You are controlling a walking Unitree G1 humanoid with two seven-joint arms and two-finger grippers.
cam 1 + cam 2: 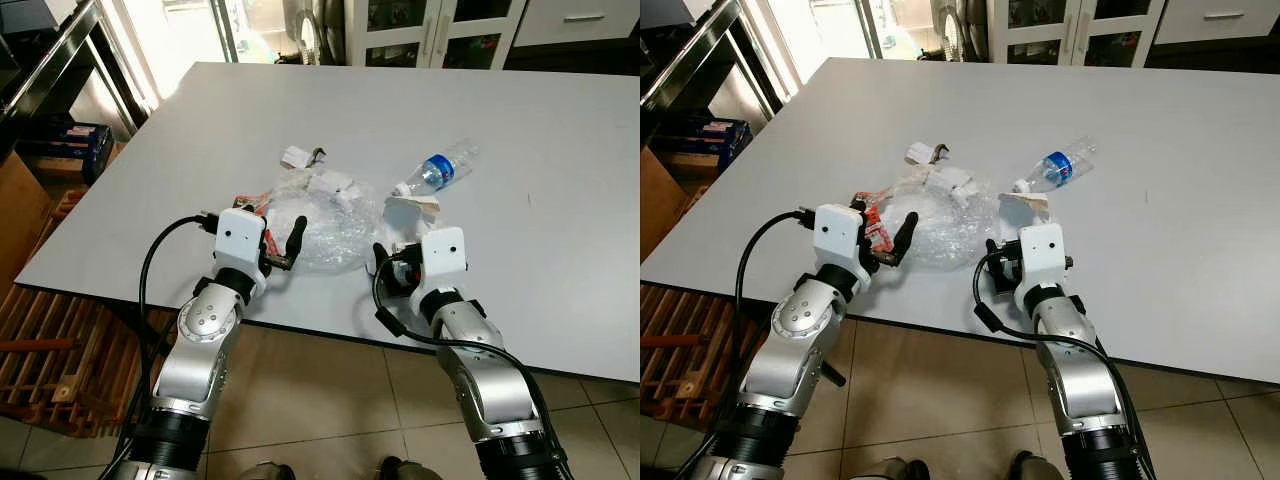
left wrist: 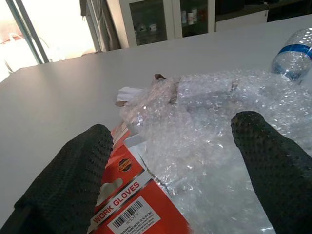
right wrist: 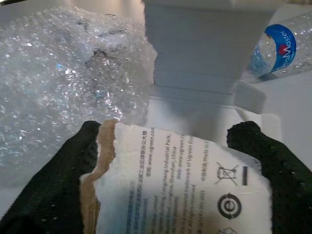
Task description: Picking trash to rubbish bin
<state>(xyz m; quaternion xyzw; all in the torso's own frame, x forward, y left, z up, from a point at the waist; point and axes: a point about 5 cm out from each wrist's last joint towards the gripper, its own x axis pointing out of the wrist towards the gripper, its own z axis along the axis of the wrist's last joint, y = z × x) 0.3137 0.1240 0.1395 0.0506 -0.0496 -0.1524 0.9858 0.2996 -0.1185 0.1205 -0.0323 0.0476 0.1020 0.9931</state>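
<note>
Bubble wrap (image 1: 325,225) between both arms

Grey table (image 1: 560,180) fills most of my view. White glass-door cabinets (image 1: 430,35) at 12 o'clock behind it. Blue box (image 1: 70,145) at 10 o'clock. Wooden slats (image 1: 45,350) at 8 o'clock, on tiled floor (image 1: 320,400).

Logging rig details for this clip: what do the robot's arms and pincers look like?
Both arms are silver metal with round joints and black base collars. Each wrist carries a white boxy housing, looped by a black cable. The left pincer and right pincer have long black, dimple-textured fingers.
</note>
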